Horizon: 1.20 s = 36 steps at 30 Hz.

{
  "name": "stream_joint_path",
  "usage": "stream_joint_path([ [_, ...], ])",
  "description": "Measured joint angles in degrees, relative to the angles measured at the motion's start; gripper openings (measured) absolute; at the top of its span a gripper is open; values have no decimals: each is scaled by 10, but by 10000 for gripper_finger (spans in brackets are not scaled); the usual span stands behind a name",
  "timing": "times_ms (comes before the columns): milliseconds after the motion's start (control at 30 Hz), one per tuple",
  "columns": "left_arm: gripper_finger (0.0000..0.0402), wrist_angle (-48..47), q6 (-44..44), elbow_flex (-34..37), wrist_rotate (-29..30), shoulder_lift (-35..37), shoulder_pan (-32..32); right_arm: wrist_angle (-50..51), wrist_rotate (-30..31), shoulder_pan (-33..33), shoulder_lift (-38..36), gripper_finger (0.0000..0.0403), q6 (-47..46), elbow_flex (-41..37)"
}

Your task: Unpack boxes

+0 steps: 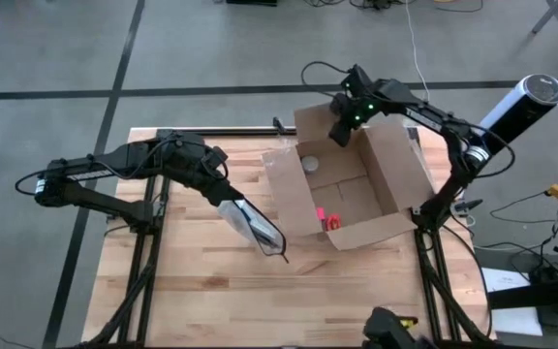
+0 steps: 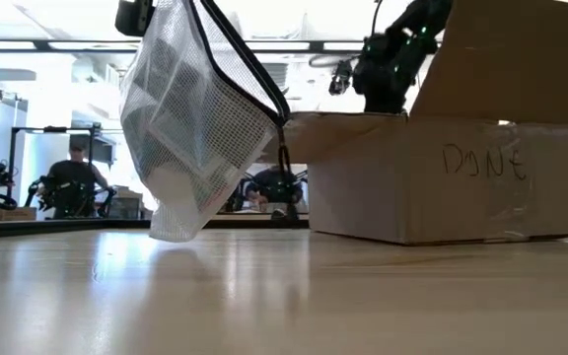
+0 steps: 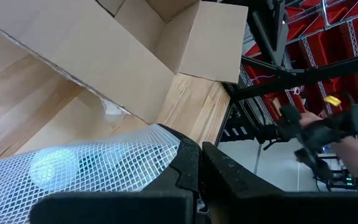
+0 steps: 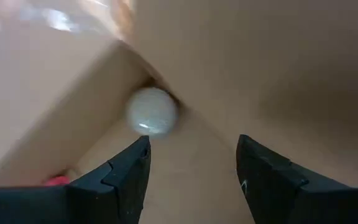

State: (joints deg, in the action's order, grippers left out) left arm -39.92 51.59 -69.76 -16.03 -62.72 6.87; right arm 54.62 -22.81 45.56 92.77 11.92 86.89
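The brown cardboard box (image 1: pixel 356 189) stands open on the table's right half, flaps up, with "DONE" written on its near wall (image 2: pixel 486 163). Inside lie a white round object (image 4: pixel 152 112) in a far corner and a small red item (image 1: pixel 329 220) near the front. My right gripper (image 4: pixel 191 168) hangs open above the box's far left corner (image 1: pixel 342 131), with nothing between its fingers. My left gripper (image 1: pixel 223 194) is shut on a translucent mesh pouch (image 2: pixel 200 128), left of the box. My left gripper pinches the pouch at its upper end, by the black-trimmed edge (image 3: pixel 188 165), between its two fingers. The fingers slant downward toward the box. The pouch hangs tilted below them, its lower corner (image 2: pixel 171 232) just above the tabletop; several things show through the mesh.
Bare wooden tabletop (image 1: pixel 192 291) lies in front of the pouch and the box. A black object (image 1: pixel 390 325) sits at the near edge. A person (image 2: pixel 72 177) sits beyond the table, and a hand (image 3: pixel 328 134) shows off to the side.
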Motion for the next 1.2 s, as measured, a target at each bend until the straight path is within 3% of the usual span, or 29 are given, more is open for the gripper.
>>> stream_joint_path([
  [400, 0, 0, 0, 0, 0, 0, 0, 8, -22, -83, -19, 201, 31, -40],
  [700, 0, 0, 0, 0, 0, 0, 0, -220, -10, -93, -9, 215, -55, -204],
  [867, 0, 0, 0, 0, 0, 0, 0, -400, 51, -96, -9, 224, -149, -289],
  [1033, 0, 0, 6, 0, -5, 0, 0, -442, 128, -96, -7, 230, -170, -318],
  [1200, 0, 0, 8, 0, -11, 0, 0, -459, 122, -99, 2, 236, -178, -317],
])
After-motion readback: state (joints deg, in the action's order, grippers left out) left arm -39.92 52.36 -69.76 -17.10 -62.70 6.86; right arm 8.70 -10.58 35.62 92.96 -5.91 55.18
